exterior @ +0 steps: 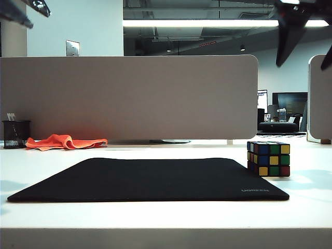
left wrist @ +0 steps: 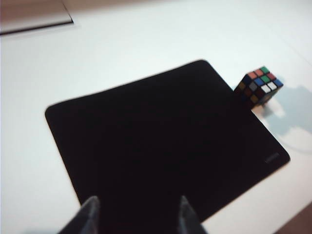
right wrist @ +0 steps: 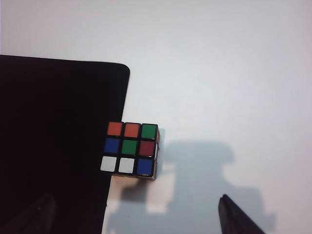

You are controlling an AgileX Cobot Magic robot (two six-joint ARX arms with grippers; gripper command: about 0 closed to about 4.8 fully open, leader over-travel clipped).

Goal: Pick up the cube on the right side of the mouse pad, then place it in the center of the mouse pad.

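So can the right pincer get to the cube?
Probably yes. The right pincer hangs open above the cube, which sits at the mouse pad's right edge, with nothing between them.

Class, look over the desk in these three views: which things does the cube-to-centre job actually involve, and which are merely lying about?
Belongs to the job:
- cube, at the mouse pad's right edge
- mouse pad, bare
- right gripper, open above the cube

Just lying about:
- orange cloth
- black mesh cup
- grey partition
- left gripper, part-open, off to the left of the pad
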